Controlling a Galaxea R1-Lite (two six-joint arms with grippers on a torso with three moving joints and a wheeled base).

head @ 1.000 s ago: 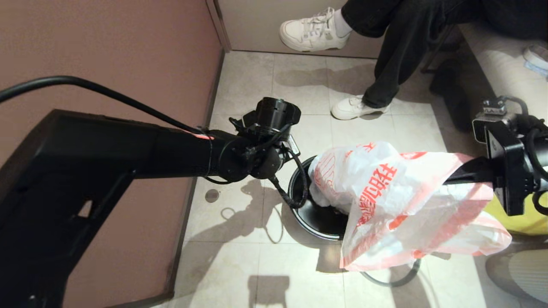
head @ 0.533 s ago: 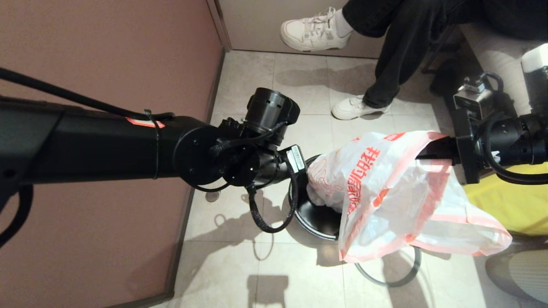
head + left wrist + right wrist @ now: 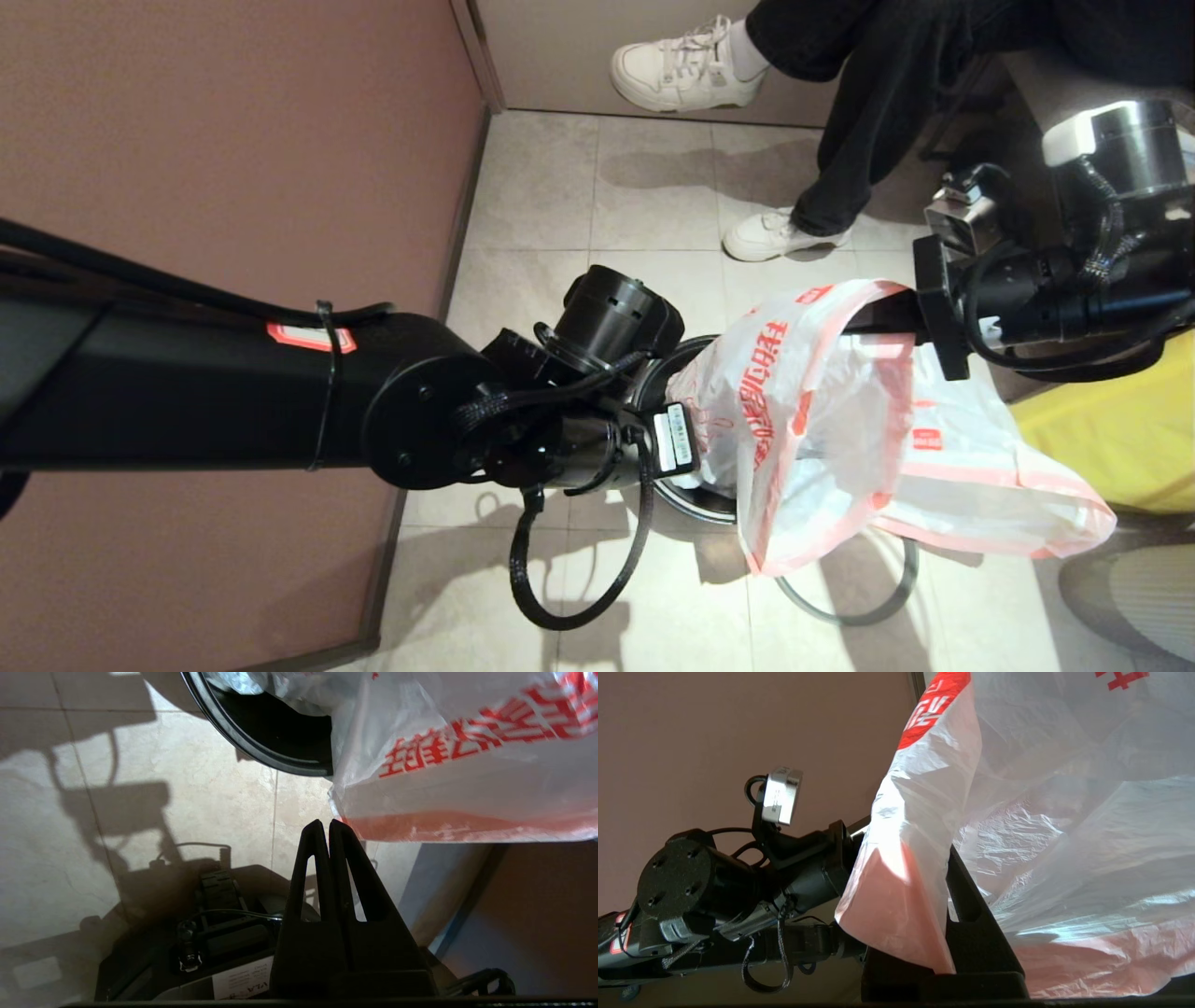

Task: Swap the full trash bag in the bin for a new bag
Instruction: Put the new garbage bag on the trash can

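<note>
The new bag (image 3: 803, 420), limp white plastic with red print and a pink hem, hangs from my right gripper (image 3: 864, 322), which is shut on its hem above the bin. One end of the bag drops into the black bin (image 3: 693, 501), and most of the bin is hidden by the bag and my left wrist. My left gripper (image 3: 328, 823) is shut and empty, its tips just short of the bag's pink hem (image 3: 448, 828) beside the bin's rim (image 3: 243, 742). The rest of the same bag drapes down at right.
A loose grey ring (image 3: 845, 611) lies on the tiles under the hanging bag. A seated person's legs and white shoes (image 3: 775, 235) are beyond the bin. A brown wall (image 3: 233, 140) runs along the left, and something yellow (image 3: 1111, 439) sits at right.
My left arm has swung nearer and rightward, now covering the bin's left side. My right gripper has come down and moved left with the bag, bringing the hem lower.
</note>
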